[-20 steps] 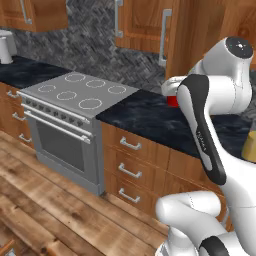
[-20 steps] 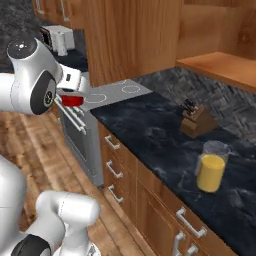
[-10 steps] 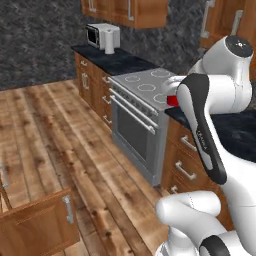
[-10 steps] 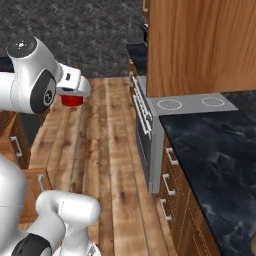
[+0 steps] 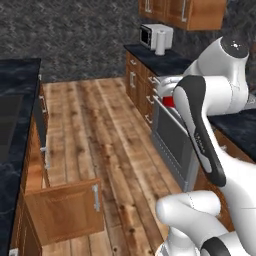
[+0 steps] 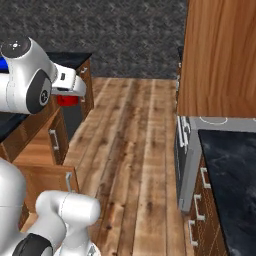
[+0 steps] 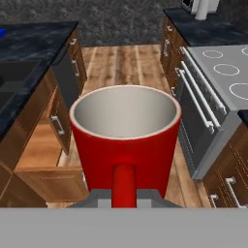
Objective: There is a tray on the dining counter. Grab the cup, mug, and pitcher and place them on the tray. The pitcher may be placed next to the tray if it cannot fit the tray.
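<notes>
The gripper (image 7: 124, 193) is clamped on the handle of the red mug (image 7: 125, 140), which sits upright at the centre of the hand view with its white inside facing up and its handle turned toward the camera. In the right base view the mug (image 6: 66, 100) hangs under the white hand at the left of the frame, above the wooden floor (image 6: 135, 150) and just beside a brown cabinet. In the left base view a sliver of the mug (image 5: 169, 101) shows red behind the arm's forearm, right of centre. At the upper left of the hand view lies the black marbled surface (image 7: 34, 36), with a scrap of blue, the tray (image 7: 2, 33), at its left edge. A grey stove (image 7: 223, 68) stands at the right, and a cabinet door (image 5: 65, 210) hangs open at the lower left of the left base view.
</notes>
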